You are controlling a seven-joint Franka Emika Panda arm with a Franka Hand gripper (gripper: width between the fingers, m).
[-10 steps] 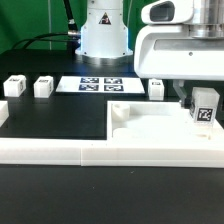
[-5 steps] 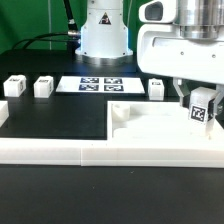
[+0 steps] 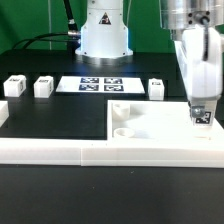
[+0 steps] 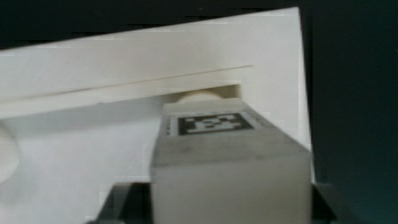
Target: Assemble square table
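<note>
One leg (image 3: 203,116), clamped in the claw (image 3: 202,111), hides a corner of the tabletop (image 3: 150,126).

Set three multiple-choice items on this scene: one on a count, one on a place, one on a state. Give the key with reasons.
1. How many loose legs stand on the black table?
A. One
B. Three
C. Five

2. Where is the held leg?
A. At the end of the tabletop on the exterior view's right
B. On the black table among the loose legs
C. At the tabletop's end on the exterior view's left

3. How is the gripper?
A. Open and empty
B. Shut on the held leg
C. Open around the held leg

Key:
1. B, as two stand at the exterior view's left and one farther right.
2. A, as it hangs at the tabletop's right end.
3. B, as the jaws clamp the tagged leg in both views.
</note>
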